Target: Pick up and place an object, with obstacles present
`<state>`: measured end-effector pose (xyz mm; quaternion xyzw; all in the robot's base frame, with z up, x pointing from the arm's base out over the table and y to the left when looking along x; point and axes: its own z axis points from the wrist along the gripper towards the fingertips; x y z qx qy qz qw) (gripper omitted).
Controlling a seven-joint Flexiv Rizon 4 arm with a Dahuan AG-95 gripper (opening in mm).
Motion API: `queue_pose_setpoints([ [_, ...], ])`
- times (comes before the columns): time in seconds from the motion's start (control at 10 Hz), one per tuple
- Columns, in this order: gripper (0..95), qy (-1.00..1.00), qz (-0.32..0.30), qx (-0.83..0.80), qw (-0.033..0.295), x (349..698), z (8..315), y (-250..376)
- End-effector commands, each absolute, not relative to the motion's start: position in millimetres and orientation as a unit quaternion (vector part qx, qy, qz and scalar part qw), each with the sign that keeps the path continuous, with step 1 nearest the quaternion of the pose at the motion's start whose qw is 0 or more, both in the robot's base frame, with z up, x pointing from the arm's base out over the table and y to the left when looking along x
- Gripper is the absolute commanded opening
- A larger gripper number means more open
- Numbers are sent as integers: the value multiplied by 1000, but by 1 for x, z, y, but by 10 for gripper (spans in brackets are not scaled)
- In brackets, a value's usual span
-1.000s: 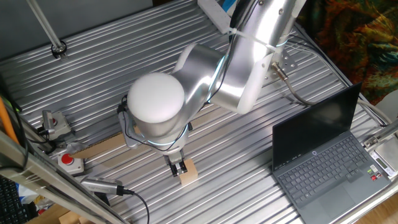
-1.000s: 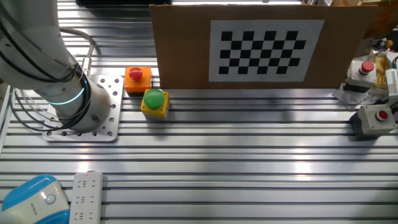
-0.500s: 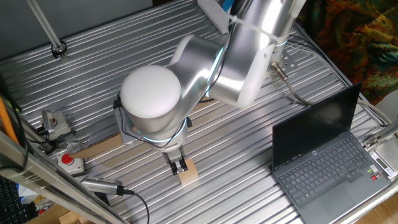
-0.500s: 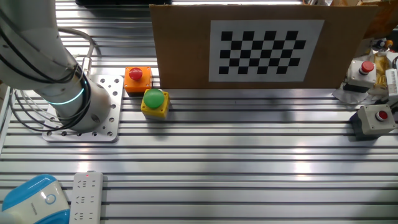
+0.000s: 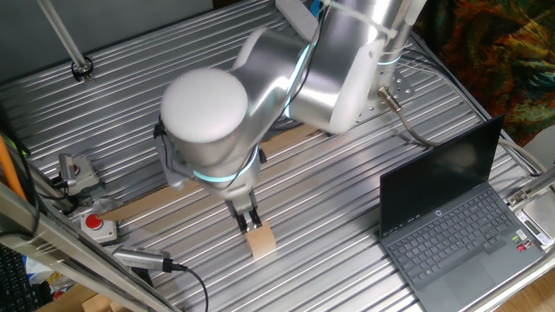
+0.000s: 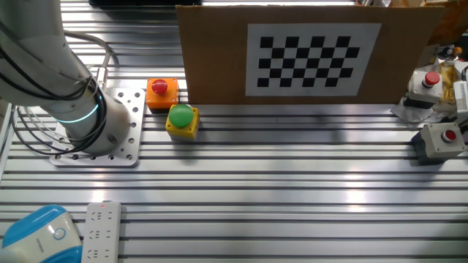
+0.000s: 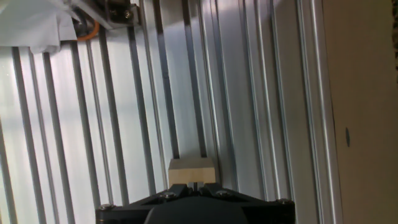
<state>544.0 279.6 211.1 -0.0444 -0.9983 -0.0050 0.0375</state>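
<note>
The light-tan wooden block (image 5: 261,241) lies on the ribbed metal table near its front edge. My gripper (image 5: 251,223) hangs well above the block's far-left end, with its two black fingers close together and nothing between them. In the hand view the block (image 7: 193,170) lies just beyond the fingertips, and the gripper (image 7: 196,185) shows only a thin slit between its jaws. The other fixed view shows only the arm's base (image 6: 69,109). The block and gripper are outside that view.
A long brown cardboard strip (image 5: 143,205) runs behind the gripper. A red button box (image 5: 98,225) and a grey box (image 5: 78,169) sit at the left, an open laptop (image 5: 451,217) at the right. The checkerboard board (image 6: 311,55), orange box (image 6: 161,91) and yellow-green box (image 6: 181,120) show in the other fixed view.
The arm has risen slightly, lifting the fingers a little higher above the block. The block has stayed in place on the table.
</note>
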Motion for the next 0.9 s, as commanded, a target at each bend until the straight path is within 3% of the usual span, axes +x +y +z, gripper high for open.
queue_pose_setpoints([
  [0.1, 0, -998, -3, -40, 45, 542, 216, 275],
  [0.8, 0, -999, -2, -16, 37, 542, 216, 275],
  [0.9, 0, -1000, -4, -7, 18, 542, 216, 275],
])
